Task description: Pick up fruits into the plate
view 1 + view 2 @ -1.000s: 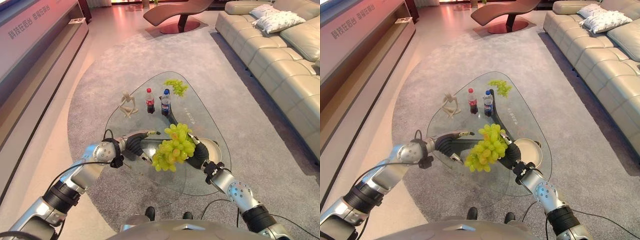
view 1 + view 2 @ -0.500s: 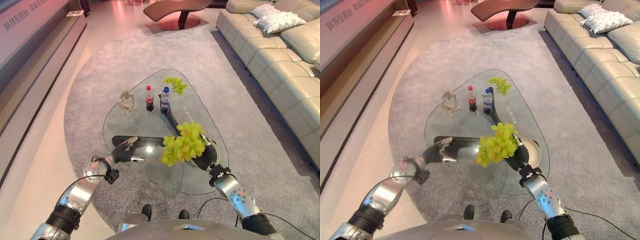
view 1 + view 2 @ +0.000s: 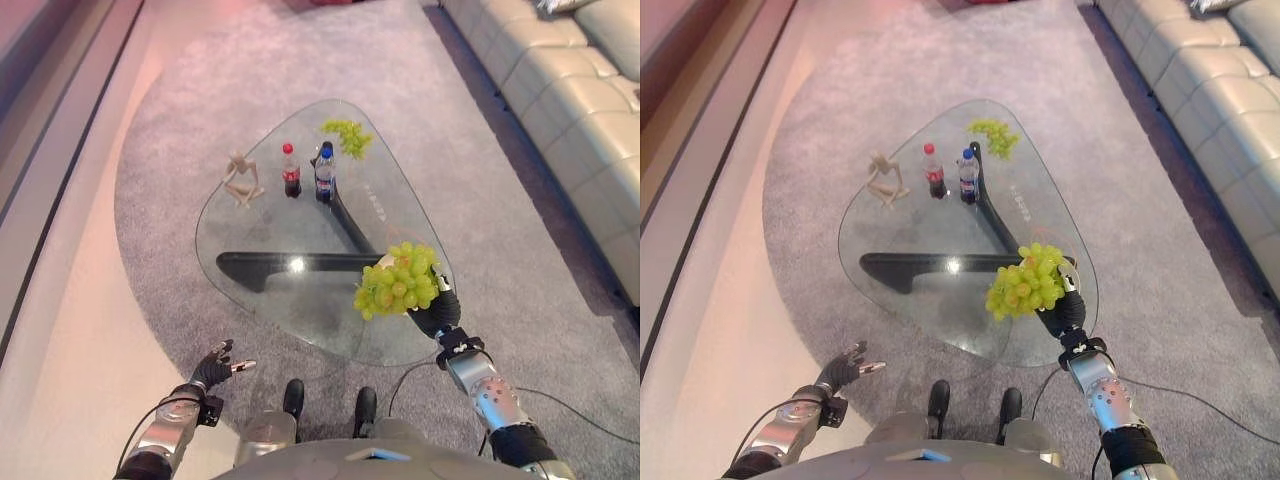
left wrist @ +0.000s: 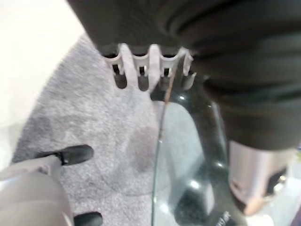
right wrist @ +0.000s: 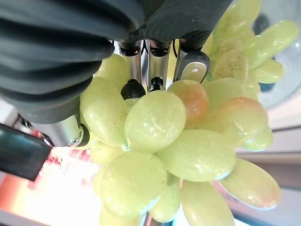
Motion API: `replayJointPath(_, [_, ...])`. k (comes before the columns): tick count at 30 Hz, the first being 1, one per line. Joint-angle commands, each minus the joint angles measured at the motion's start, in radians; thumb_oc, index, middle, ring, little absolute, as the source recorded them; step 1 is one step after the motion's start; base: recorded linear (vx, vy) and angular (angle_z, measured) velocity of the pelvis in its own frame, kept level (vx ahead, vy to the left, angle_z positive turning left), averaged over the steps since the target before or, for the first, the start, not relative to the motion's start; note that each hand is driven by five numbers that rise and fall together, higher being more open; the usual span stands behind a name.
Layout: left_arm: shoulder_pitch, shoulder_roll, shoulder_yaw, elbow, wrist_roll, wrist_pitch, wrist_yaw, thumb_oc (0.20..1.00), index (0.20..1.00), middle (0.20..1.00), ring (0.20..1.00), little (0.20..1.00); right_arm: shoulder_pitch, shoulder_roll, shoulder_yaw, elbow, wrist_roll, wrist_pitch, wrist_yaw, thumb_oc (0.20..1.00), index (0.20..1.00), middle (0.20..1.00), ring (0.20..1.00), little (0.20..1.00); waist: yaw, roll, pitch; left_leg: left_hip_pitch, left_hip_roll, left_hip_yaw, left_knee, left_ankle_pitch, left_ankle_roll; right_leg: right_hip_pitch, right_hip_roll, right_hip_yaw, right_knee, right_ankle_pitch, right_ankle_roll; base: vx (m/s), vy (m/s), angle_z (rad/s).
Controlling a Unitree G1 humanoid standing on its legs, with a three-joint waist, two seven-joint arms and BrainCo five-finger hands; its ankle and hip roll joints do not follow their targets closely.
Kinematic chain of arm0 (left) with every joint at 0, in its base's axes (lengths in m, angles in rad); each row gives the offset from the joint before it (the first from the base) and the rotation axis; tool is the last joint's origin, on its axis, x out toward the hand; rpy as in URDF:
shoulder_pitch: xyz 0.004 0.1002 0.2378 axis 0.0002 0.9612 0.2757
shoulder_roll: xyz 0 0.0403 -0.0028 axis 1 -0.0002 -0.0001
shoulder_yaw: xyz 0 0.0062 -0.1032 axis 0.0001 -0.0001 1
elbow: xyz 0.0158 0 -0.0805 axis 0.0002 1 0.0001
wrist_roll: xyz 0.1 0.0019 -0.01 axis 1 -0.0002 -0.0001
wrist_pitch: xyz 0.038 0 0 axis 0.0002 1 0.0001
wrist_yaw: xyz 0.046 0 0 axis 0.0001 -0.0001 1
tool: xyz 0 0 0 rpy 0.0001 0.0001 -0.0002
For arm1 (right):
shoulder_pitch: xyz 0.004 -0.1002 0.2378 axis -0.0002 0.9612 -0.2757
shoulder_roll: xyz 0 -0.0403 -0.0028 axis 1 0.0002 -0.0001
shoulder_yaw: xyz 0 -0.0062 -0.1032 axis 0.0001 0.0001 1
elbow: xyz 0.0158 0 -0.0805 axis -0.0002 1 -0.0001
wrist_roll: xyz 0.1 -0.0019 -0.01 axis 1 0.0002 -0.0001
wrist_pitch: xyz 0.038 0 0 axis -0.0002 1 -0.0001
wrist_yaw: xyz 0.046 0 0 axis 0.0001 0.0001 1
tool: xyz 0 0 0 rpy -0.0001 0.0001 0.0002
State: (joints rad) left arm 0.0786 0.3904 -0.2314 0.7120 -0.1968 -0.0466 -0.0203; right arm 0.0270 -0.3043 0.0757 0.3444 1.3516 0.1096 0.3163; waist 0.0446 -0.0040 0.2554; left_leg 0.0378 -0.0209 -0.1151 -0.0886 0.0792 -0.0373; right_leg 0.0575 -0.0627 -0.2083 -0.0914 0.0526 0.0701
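Overhead, a beige sofa [image 3: 580,90] is running along the right edge of the room, and a grey rug [image 3: 200,90] is spreading across the floor under a rounded, three-sided glass worktop [image 3: 260,225] with a dark base [image 3: 300,263] showing through the glass. At the far end of the worktop a second bunch of green grapes [image 3: 347,136] is lying on the glass. Just nearer, two small bottles are standing upright side by side: a red-capped bottle [image 3: 290,172] of dark drink and a blue-capped bottle [image 3: 324,173]. To their left a small pale figurine [image 3: 240,180] is sitting on the glass, apart from the bottles.

Over the near right corner of the worktop, the right hand [image 3: 436,312] is holding up a large grape bunch [image 3: 398,281], clear of the glass. In the right wrist view its fingers [image 5: 191,66] are curling in among the grapes [image 5: 178,141] and clasping the bunch. The raised bunch is covering the worktop corner behind it, but the pale rim of the plate is showing there.

Meanwhile the left hand [image 3: 214,367] is hanging low on the left, off the worktop and above the rug, with its fingers loosely spread and grasping nothing.
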Motion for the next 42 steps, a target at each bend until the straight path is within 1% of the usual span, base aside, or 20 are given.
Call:
replayJointPath(1, [-0.082, -0.008, 0.006, 0.062, -0.026, -0.054, 0.03, 1.0, 1.0, 1.0, 1.0, 1.0, -0.118, -0.043, -0.062, -0.069, -0.014, -0.046, 0.049, 0.2, 0.2, 0.2, 0.2, 0.2, -0.008, 0.019, 0.067, 0.011, 0.011, 0.111, 0.092, -0.126, 0.009, -0.052, -0.008, 0.033, 0.116, -0.053, 0.005, -0.05, -0.017, 0.01])
replayJointPath(3, [-0.109, -0.017, -0.015, 0.107, -0.024, -0.069, 0.028, 1.0, 1.0, 1.0, 1.0, 1.0, -0.161, -0.079, -0.079, -0.039, -0.044, -0.057, 0.04, 0.2, 0.2, 0.2, 0.2, 0.2, -0.018, 0.032, 0.117, -0.029, 0.008, 0.098, 0.111, -0.12, 0.01, -0.098, -0.006, 0.037, 0.151, -0.059, -0.002, -0.12, -0.034, 0.03])
replayJointPath(4, [-0.112, -0.017, -0.019, 0.11, -0.022, -0.069, 0.027, 1.0, 1.0, 1.0, 1.0, 1.0, -0.167, -0.085, -0.081, -0.034, -0.05, -0.057, 0.037, 0.2, 0.2, 0.2, 0.2, 0.2, -0.019, 0.034, 0.124, -0.036, 0.008, 0.095, 0.115, -0.118, 0.01, -0.104, -0.006, 0.037, 0.156, -0.059, -0.003, -0.22, -0.062, 0.03])
replayJointPath(5, [-0.135, -0.015, -0.054, 0.129, -0.028, -0.098, 0.026, 1.0, 1.0, 1.0, 1.0, 1.0, -0.216, -0.135, -0.094, 0.007, -0.087, -0.066, 0.027, 0.2, 0.2, 0.2, 0.2, 0.2, -0.028, 0.049, 0.182, -0.089, 0.004, 0.082, 0.149, -0.11, 0.006, -0.159, -0.003, 0.04, 0.195, -0.061, -0.013, -0.16, -0.048, 0.02])
replayJointPath(6, [-0.138, -0.016, -0.055, 0.131, -0.029, -0.1, 0.026, 1.0, 1.0, 1.0, 1.0, 1.0, -0.22, -0.137, -0.095, 0.011, -0.089, -0.067, 0.027, 0.2, 0.2, 0.2, 0.2, 0.2, -0.029, 0.05, 0.184, -0.094, 0.004, 0.081, 0.152, -0.11, 0.006, -0.164, -0.003, 0.04, 0.199, -0.062, -0.013, -0.22, -0.076, 0.01])
replayJointPath(7, [-0.151, -0.011, -0.075, 0.126, -0.047, -0.113, 0.03, 1.0, 1.0, 1.0, 1.0, 1.0, -0.252, -0.162, -0.099, 0.036, -0.103, -0.08, 0.021, 0.2, 0.2, 0.2, 0.2, 0.2, -0.033, 0.057, 0.218, -0.136, 0.0, 0.073, 0.184, -0.109, 0.003, -0.203, -0.007, 0.04, 0.227, -0.064, -0.019, -0.1, -0.041, 0.0])
replayJointPath(8, [-0.153, -0.01, -0.078, 0.125, -0.047, -0.114, 0.031, 1.0, 1.0, 1.0, 1.0, 1.0, -0.258, -0.165, -0.099, 0.04, -0.108, -0.081, 0.015, 0.2, 0.2, 0.2, 0.2, 0.2, -0.034, 0.058, 0.223, -0.142, -0.001, 0.072, 0.189, -0.109, 0.003, -0.208, -0.007, 0.039, 0.231, -0.065, -0.02, -0.16, -0.061, -0.01])
replayJointPath(10, [-0.176, -0.003, -0.096, 0.112, -0.07, -0.132, 0.036, 1.0, 1.0, 1.0, 1.0, 1.0, -0.319, -0.201, -0.104, 0.077, -0.134, -0.087, -0.003, 0.2, 0.2, 0.2, 0.2, 0.2, -0.037, 0.069, 0.264, -0.21, -0.008, 0.063, 0.232, -0.104, -0.001, -0.273, -0.012, 0.035, 0.269, -0.066, -0.027, -0.14, -0.044, -0.03])
replayJointPath(11, [-0.18, 0.0, -0.107, 0.103, -0.081, -0.132, 0.039, 1.0, 1.0, 1.0, 1.0, 1.0, -0.333, -0.213, -0.105, 0.089, -0.139, -0.09, -0.008, 0.2, 0.2, 0.2, 0.2, 0.2, -0.037, 0.073, 0.265, -0.239, -0.009, 0.06, 0.24, -0.1, -0.002, -0.3, -0.012, 0.033, 0.276, -0.066, -0.028, -0.15, -0.062, -0.04])
replayJointPath(12, [-0.188, 0.004, -0.123, 0.09, -0.096, -0.144, 0.046, 1.0, 1.0, 1.0, 1.0, 1.0, -0.365, -0.242, -0.108, 0.117, -0.136, -0.092, -0.01, 0.2, 0.2, 0.2, 0.2, 0.2, -0.035, 0.078, 0.265, -0.299, -0.012, 0.056, 0.26, -0.096, -0.003, -0.358, -0.015, 0.032, 0.295, -0.065, -0.029, -0.1, -0.054, -0.07])
replayJointPath(17, [-0.217, 0.024, -0.16, 0.049, -0.136, -0.138, 0.06, 1.0, 1.0, 1.0, 1.0, 1.0, -0.446, -0.294, -0.108, 0.171, -0.137, -0.093, -0.028, 0.2, 0.2, 0.2, 0.2, 0.2, -0.028, 0.097, 0.265, -0.408, -0.014, 0.055, 0.274, -0.08, -0.005, -0.471, -0.014, 0.036, 0.326, -0.062, -0.028, -0.08, -0.041, -0.08])
replayJointPath(22, [-0.247, 0.039, -0.181, 0.037, -0.163, -0.141, 0.068, 1.0, 1.0, 1.0, 1.0, 1.0, -0.528, -0.337, -0.1, 0.223, -0.144, -0.093, -0.064, 0.2, 0.2, 0.2, 0.2, 0.2, -0.018, 0.111, 0.265, -0.484, -0.015, 0.054, 0.266, -0.061, -0.004, -0.562, -0.012, 0.042, 0.348, -0.058, -0.021, -0.06, -0.043, -0.07])
replayJointPath(25, [-0.254, 0.05, -0.2, 0.025, -0.182, -0.152, 0.071, 1.0, 1.0, 1.0, 1.0, 1.0, -0.587, -0.378, -0.093, 0.29, -0.158, -0.094, -0.084, 0.2, 0.2, 0.2, 0.2, 0.2, -0.007, 0.125, 0.265, -0.532, -0.021, 0.051, 0.281, -0.057, -0.004, -0.616, -0.018, 0.044, 0.376, -0.059, -0.017, -0.02, -0.013, -0.05])
replayJointPath(27, [-0.252, 0.052, -0.211, 0.017, -0.187, -0.15, 0.077, 1.0, 1.0, 1.0, 1.0, 1.0, -0.605, -0.387, -0.092, 0.318, -0.163, -0.096, -0.091, 0.2, 0.2, 0.2, 0.2, 0.2, 0.0, 0.132, 0.265, -0.545, -0.024, 0.05, 0.29, -0.065, -0.004, -0.631, -0.02, 0.043, 0.393, -0.072, -0.016, 0.0, 0.0, 0.0])
replayJointPath(31, [-0.261, 0.057, -0.23, 0.019, -0.192, -0.152, 0.082, 1.0, 1.0, 1.0, 1.0, 1.0, -0.658, -0.397, -0.08, 0.355, -0.167, -0.1, -0.118, 0.2, 0.2, 0.2, 0.2, 0.2, 0.011, 0.142, 0.265, -0.587, -0.032, 0.049, 0.31, -0.066, -0.002, -0.678, -0.027, 0.039, 0.423, -0.075, -0.013, 0.01, -0.019, 0.03])
replayJointPath(34, [-0.263, 0.06, -0.241, 0.012, -0.201, -0.156, 0.088, 1.0, 1.0, 1.0, 1.0, 1.0, -0.693, -0.405, -0.072, 0.36, -0.169, -0.098, -0.136, 0.2, 0.2, 0.2, 0.2, 0.2, 0.017, 0.151, 0.265, -0.613, -0.037, 0.051, 0.312, -0.056, 0.0, -0.708, -0.031, 0.037, 0.431, -0.067, -0.012, 0.0, -0.001, 0.06])
replayJointPath(36, [-0.261, 0.06, -0.248, 0.012, -0.203, -0.156, 0.09, 1.0, 1.0, 1.0, 1.0, 1.0, -0.711, -0.406, -0.067, 0.366, -0.168, -0.096, -0.142, 0.2, 0.2, 0.2, 0.2, 0.2, 0.02, 0.155, 0.265, -0.614, -0.041, 0.052, 0.315, -0.063, 0.002, -0.716, -0.033, 0.041, 0.444, -0.076, -0.01, 0.02, 0.007, 0.02])
replayJointPath(37, [-0.266, 0.063, -0.247, 0.013, -0.206, -0.155, 0.089, 1.0, 1.0, 1.0, 1.0, 1.0, -0.718, -0.406, -0.067, 0.367, -0.169, -0.097, -0.142, 0.2, 0.2, 0.2, 0.2, 0.2, 0.021, 0.157, 0.265, -0.626, -0.041, 0.053, 0.313, -0.054, 0.002, -0.726, -0.032, 0.041, 0.44, -0.068, -0.011, 0.0, 0.0, 0.0])
replayJointPath(38, [-0.262, 0.063, -0.249, 0.013, -0.207, -0.155, 0.087, 1.0, 1.0, 1.0, 1.0, 1.0, -0.719, -0.402, -0.063, 0.364, -0.168, -0.099, -0.148, 0.2, 0.2, 0.2, 0.2, 0.2, 0.021, 0.158, 0.265, -0.623, -0.043, 0.054, 0.319, -0.063, 0.003, -0.726, -0.032, 0.043, 0.451, -0.077, -0.009, 0.04, 0.009, 0.02])
replayJointPath(42, [-0.263, 0.066, -0.258, 0.018, -0.211, -0.149, 0.078, 1.0, 1.0, 1.0, 1.0, 1.0, -0.745, -0.397, -0.06, 0.363, -0.136, -0.108, -0.178, 0.2, 0.2, 0.2, 0.2, 0.2, 0.025, 0.163, 0.265, -0.643, -0.047, 0.054, 0.335, -0.066, 0.007, -0.75, -0.032, 0.047, 0.476, -0.083, -0.009, 0.05, 0.005, 0.05])
